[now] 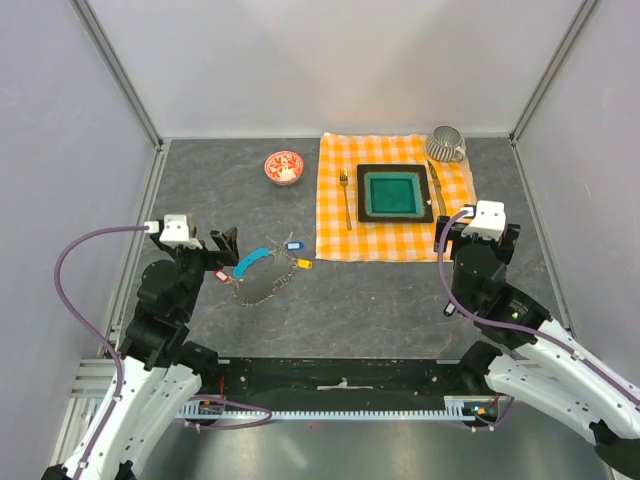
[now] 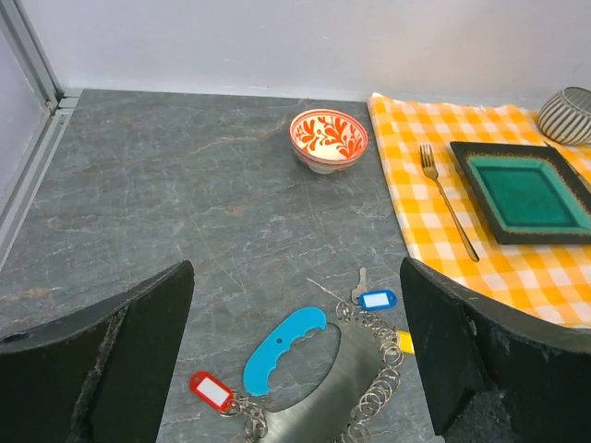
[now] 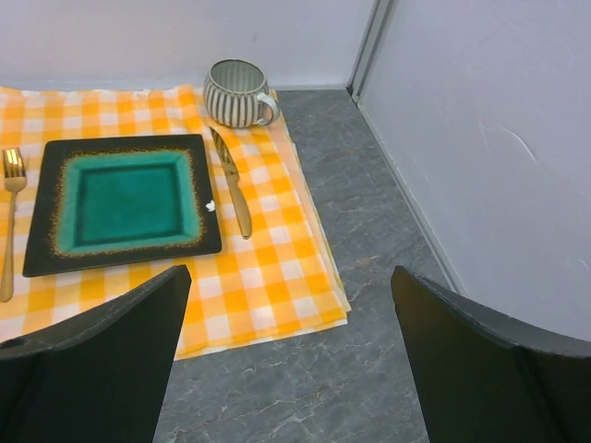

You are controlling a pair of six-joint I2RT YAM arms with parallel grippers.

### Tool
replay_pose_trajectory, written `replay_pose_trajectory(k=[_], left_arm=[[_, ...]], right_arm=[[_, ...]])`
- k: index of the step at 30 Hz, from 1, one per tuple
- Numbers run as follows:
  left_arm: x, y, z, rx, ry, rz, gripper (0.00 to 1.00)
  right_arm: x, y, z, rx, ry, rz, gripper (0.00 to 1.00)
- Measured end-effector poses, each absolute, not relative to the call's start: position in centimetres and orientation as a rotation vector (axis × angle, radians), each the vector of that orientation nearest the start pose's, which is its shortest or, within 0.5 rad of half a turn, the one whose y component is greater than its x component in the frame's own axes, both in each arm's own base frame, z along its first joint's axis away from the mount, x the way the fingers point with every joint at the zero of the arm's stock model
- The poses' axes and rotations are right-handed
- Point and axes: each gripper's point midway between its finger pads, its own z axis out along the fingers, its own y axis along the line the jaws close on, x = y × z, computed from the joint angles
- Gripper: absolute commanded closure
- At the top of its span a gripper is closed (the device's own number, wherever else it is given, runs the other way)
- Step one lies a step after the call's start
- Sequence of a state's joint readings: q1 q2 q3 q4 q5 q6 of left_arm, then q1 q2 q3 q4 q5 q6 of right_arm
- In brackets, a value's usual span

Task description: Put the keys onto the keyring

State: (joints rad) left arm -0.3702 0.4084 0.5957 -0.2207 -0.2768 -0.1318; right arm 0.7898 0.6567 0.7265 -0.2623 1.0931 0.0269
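The keyring (image 1: 262,284) lies on the grey table just in front of my left gripper (image 1: 226,244). It is a grey metal loop edged with small rings (image 2: 371,390), with a curved cyan piece (image 2: 282,349) on its far side. A red-tagged key (image 2: 211,390) lies at its left end, a blue-tagged key (image 2: 377,299) at its far right, and a yellow tag (image 2: 404,342) is half hidden behind my right finger. Whether the tags are hooked on, I cannot tell. The left gripper (image 2: 295,300) is open and empty above it. My right gripper (image 3: 290,286) is open and empty over the cloth's corner.
A red-and-white bowl (image 1: 283,167) stands at the back. An orange checked cloth (image 1: 335,225) on the right holds a teal square plate (image 1: 394,193), a fork (image 1: 345,197), a knife (image 1: 436,188) and a striped mug (image 1: 446,145). Walls enclose three sides.
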Motion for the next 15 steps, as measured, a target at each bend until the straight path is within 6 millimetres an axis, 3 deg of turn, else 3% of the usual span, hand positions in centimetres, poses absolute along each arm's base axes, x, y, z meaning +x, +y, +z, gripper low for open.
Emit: replay_pose_trajectory(k=[7,12,15], left_arm=[[24.9,-5.1,27.2,-0.020,1.611,-0.169,0.01],[24.7,-5.1,27.6,-0.020,1.596,-0.177,0.01],[24.3,-4.9,28.1,-0.026,1.574,-0.181,0.01]], right_arm=[[25.7,5.2,27.5,0.058,1.689,-0.263,0.02],[27.3,10.7,24.0,-0.156,1.804,-0.110,0.02],[27.8,15.2,21.2,-0.315,1.883,0.032,0.02]])
